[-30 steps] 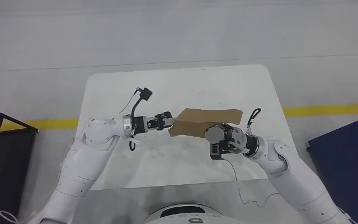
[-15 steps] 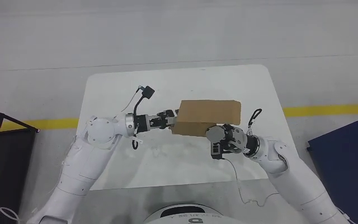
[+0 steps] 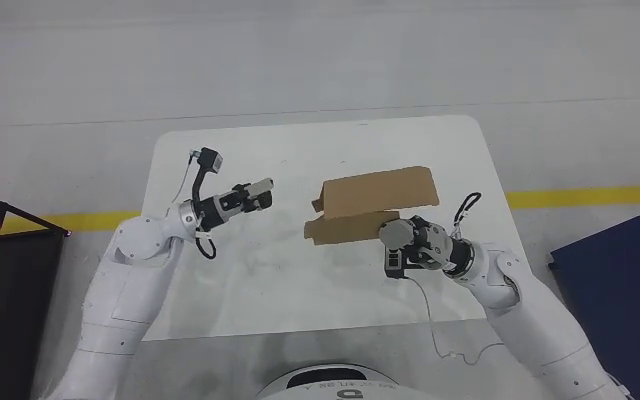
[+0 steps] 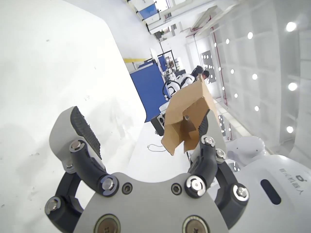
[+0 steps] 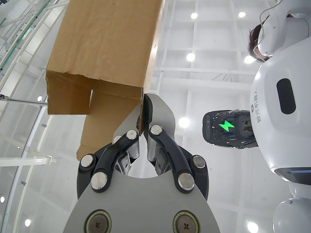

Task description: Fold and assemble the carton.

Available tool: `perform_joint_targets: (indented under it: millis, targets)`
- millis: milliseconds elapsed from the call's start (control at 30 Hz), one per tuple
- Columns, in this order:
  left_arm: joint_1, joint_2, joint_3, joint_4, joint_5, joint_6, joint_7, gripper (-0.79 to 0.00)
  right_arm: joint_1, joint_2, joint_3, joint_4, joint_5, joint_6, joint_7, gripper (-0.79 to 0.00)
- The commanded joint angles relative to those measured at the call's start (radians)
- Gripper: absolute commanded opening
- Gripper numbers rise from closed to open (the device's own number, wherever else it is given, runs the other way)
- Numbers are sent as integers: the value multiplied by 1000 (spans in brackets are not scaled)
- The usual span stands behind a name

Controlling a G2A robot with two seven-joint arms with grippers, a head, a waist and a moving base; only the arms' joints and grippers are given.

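A brown cardboard carton point(image 3: 372, 203) is held up above the white table point(image 3: 280, 290), partly opened into a tube with loose end flaps. My right gripper point(image 3: 392, 240) is shut on its lower edge; the right wrist view has the carton point(image 5: 102, 44) rising from the pinched wall at my right gripper point(image 5: 142, 112). My left gripper point(image 3: 262, 192) stands open to the left of the carton with a gap between them. In the left wrist view the carton point(image 4: 188, 117) hangs beyond my left gripper point(image 4: 145, 127), whose fingers point(image 4: 85, 132) are spread with nothing between them.
The table's right edge point(image 3: 500, 200) lies just past the carton. A yellow floor line point(image 3: 580, 195) passes under the table, and a blue object point(image 3: 610, 270) stands on the floor at right. A black item point(image 3: 20, 290) sits off the left side.
My left gripper has moved away from the carton's left end and drawn back to the left, still open. The carton has tilted up and opened wider in the right gripper.
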Motion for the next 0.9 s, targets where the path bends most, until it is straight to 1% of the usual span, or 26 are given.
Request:
perform_joint_targets:
  millis: [0,133,233,367,467,600,867]
  targets:
    - [3,1,-1,14,-14,2,-4,0,0,0,0,0,0,0,0,-785]
    - [0,-2,26,30,-26,11,-16,0,0,0,-1,-1,-1,-4,-2,-785]
    - [-16,-7,60,45,-30,22,-16,0,7,-8,-25,-1,4,-25,-4,-785]
    - [-60,-17,115,47,-6,60,16,0,18,-19,-46,5,-26,-53,18,-785]
    - [-102,-23,162,40,60,95,29,0,18,-26,-49,12,-46,-56,56,-785]
    - [-142,-31,216,30,88,105,12,0,12,-32,-44,22,-79,-63,93,-785]
    - [-162,-36,253,31,96,110,8,0,-2,-40,-26,40,-108,-55,140,-785]
